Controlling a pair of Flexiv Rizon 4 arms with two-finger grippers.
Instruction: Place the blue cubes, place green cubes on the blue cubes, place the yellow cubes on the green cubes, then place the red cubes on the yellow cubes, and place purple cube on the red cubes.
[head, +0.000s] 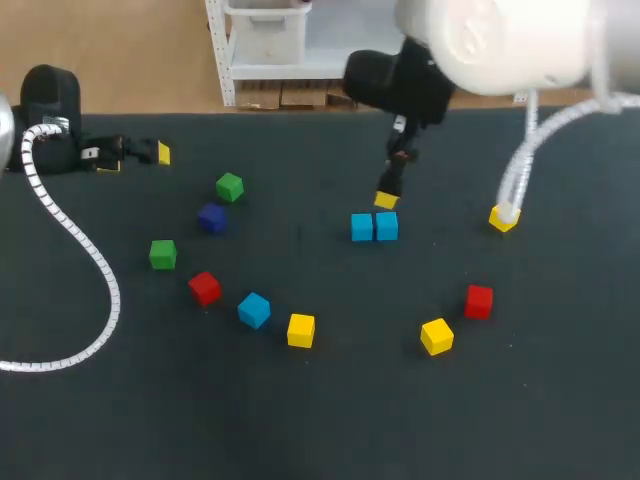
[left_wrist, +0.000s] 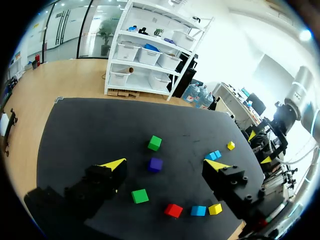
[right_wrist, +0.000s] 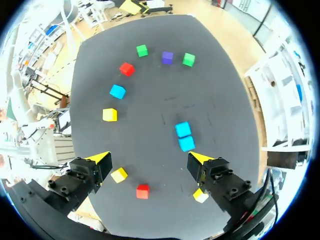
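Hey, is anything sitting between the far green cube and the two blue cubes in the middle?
Nothing visible lies between the green cube and the blue cubes; the purple cube sits on its other side. The right gripper hangs close by them, though.

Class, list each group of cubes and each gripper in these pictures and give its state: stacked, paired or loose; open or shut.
left gripper: open, empty.
right gripper: open, empty.
blue pair: side by side, nothing on top.
third blue cube: loose, unstacked.
green cubes: loose, unstacked.
yellow cubes: loose, unstacked.
red cubes: loose, unstacked.
purple cube: loose, unstacked.
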